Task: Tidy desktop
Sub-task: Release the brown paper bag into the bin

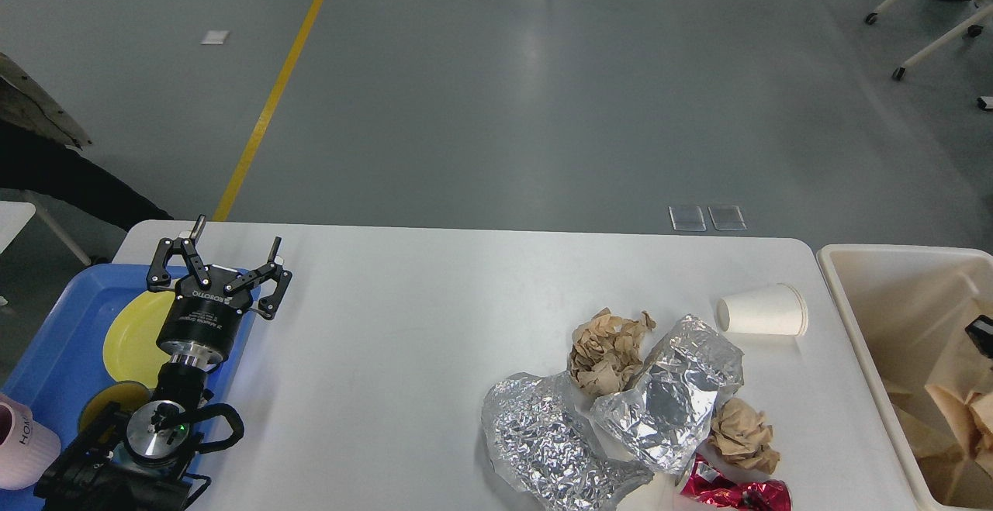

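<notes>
The white desktop (403, 356) carries a heap of litter at its right front: a white paper cup (764, 315) on its side, a crumpled brown paper wad (609, 348), two crumpled foil sheets (671, 395) (543, 441), a smaller brown paper ball (743, 437) and a red foil wrapper (737, 495). My left gripper (233, 243) is open and empty above the desktop's left edge, far from the litter. Of my right gripper, only a small black part (980, 333) shows at the right edge, over the bin.
A cream-white bin (842, 278) stands off the desktop's right end with crumpled brown paper bags (954, 410) inside. A blue tray (46, 340) at the left holds a yellow plate (136, 333), a small yellow bowl (105, 402) and a pink cup (23, 441).
</notes>
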